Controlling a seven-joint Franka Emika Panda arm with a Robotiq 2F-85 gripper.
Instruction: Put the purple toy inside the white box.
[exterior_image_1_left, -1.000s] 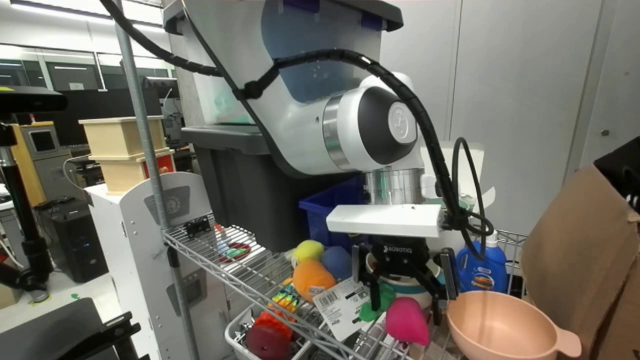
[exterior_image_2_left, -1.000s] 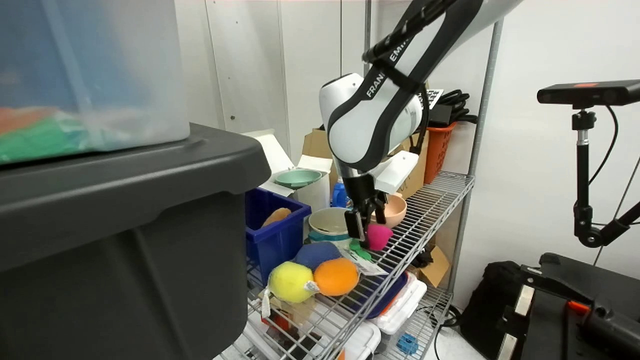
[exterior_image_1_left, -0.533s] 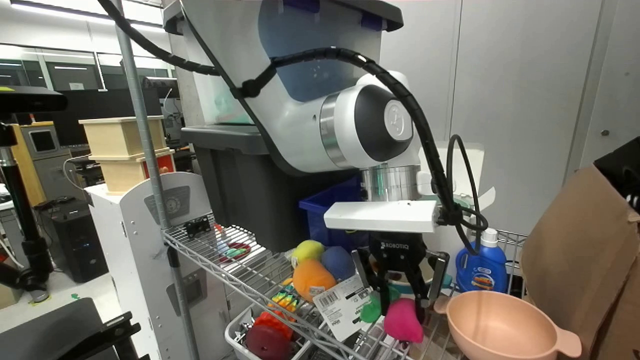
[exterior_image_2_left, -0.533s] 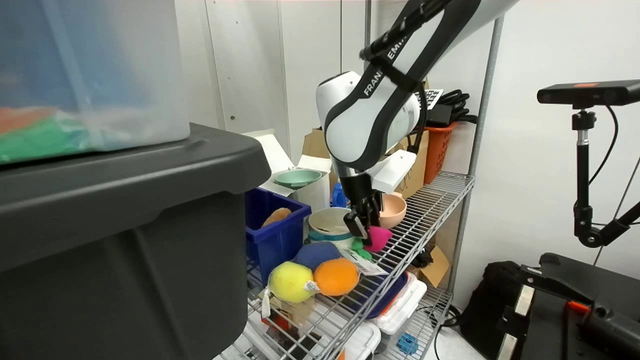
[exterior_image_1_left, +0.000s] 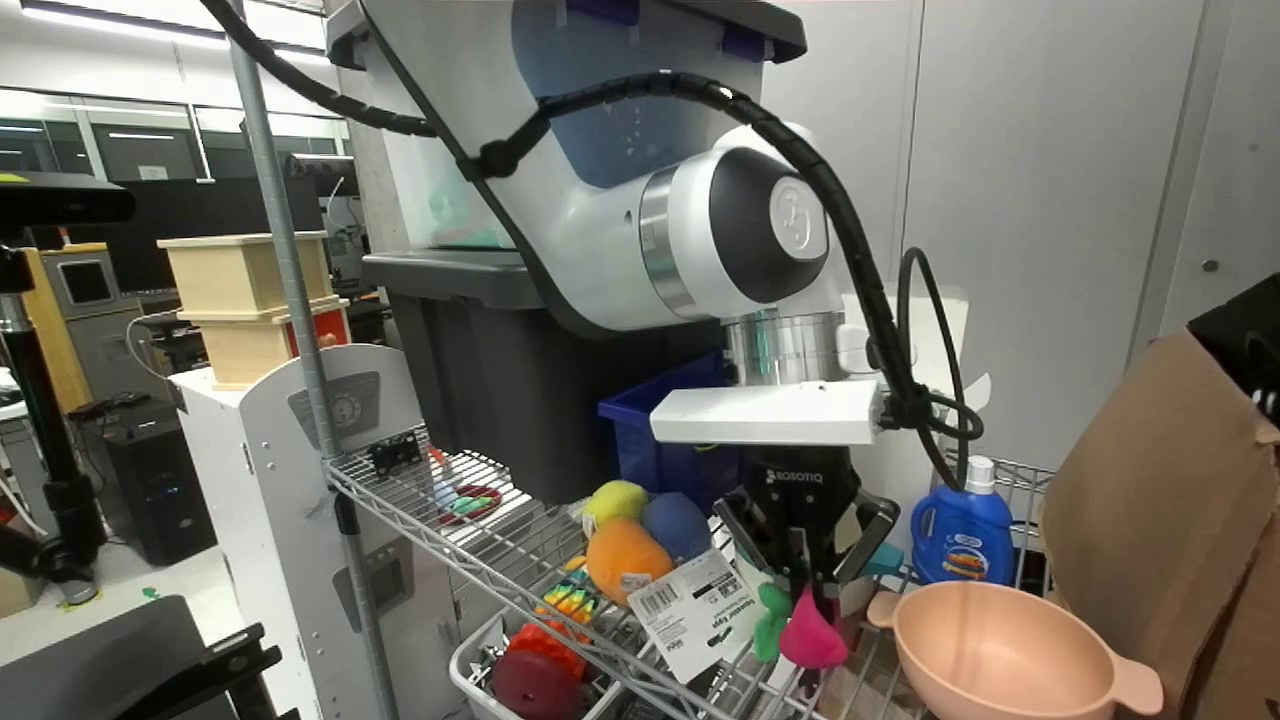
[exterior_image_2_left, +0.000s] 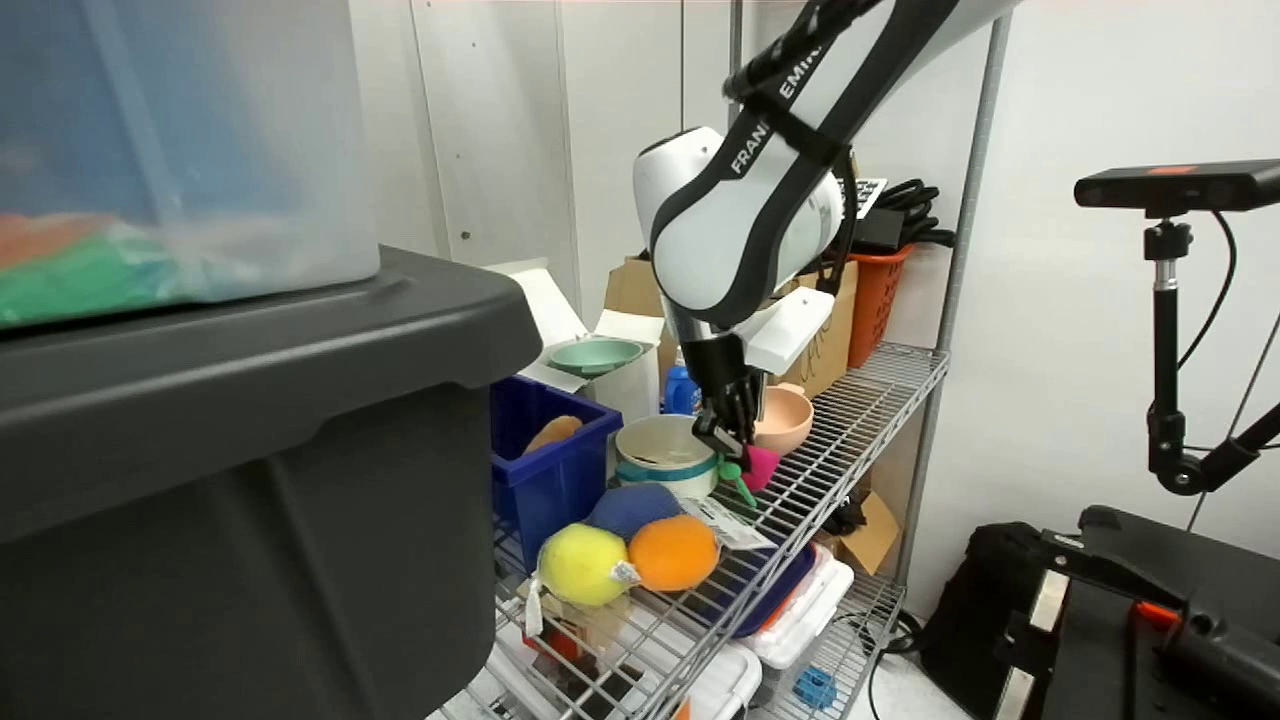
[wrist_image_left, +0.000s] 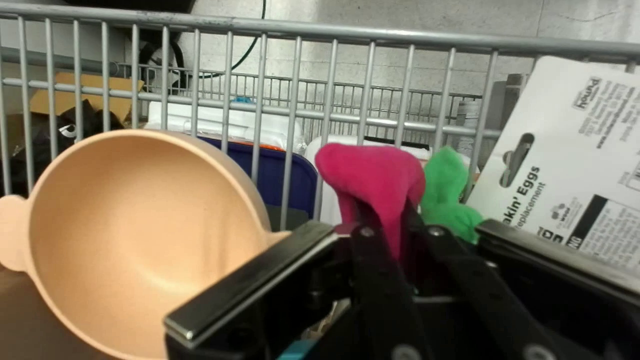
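The purple toy is magenta and soft, with its cloth pinched into a fold between the fingers of my gripper. Both exterior views show the toy just below the fingertips, over the wire shelf. A green leaf-like piece sits right against it. Whether the toy still touches the shelf, I cannot tell. The white box stands at the back with its flaps up and a green bowl at its top. My arm hides much of this box in an exterior view where only a pale part shows.
A peach bowl stands close beside the gripper. Behind are a white pot with a teal band, a blue crate and a detergent bottle. Yellow, orange and dark blue plush toys lie nearby.
The fingers have come together from wide apart onto the purple toy. Gripper and arm have since risen slightly, and the toy and its green piece have shifted and tilted with them.
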